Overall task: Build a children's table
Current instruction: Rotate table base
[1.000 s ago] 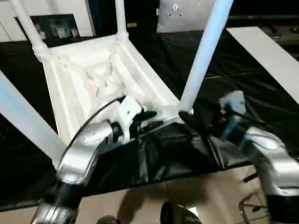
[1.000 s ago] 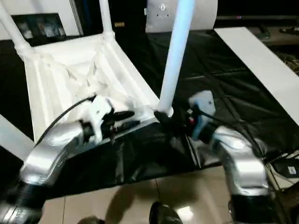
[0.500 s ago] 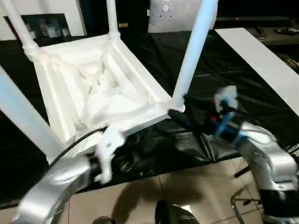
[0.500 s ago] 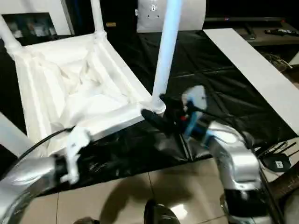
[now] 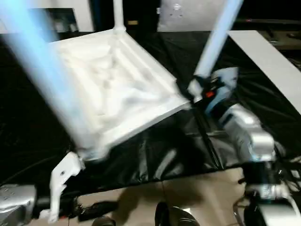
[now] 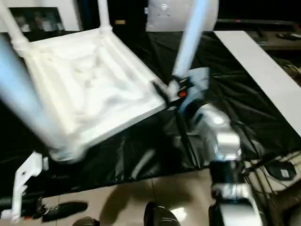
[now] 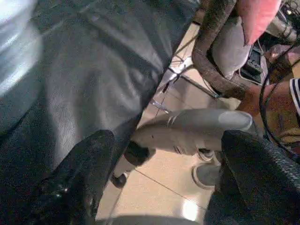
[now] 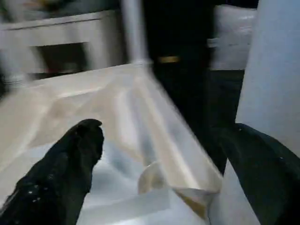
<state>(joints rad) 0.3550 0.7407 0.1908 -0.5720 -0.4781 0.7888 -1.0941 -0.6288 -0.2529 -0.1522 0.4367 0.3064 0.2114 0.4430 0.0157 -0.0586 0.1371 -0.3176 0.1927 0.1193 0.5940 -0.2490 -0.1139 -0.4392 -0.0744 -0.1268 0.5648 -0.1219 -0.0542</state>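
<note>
my left gripper (image 5: 96,207) sits at lower left of the left eye view, off the black-sheeted work table (image 5: 155,150) edge over the floor, fingers (image 7: 79,178) spread wide, holding nothing. the children's table (image 5: 117,89) lies upside down at centre-left on the sheet, legs pointing up. right of centre, my right gripper (image 5: 195,89) is at the near-right corner leg (image 5: 214,42), fingers (image 8: 61,173) wide open, straddling the corner socket.

silver forearms (image 5: 244,134), black fingers (image 7: 79,180), white wrist bracket (image 5: 63,181)
</note>
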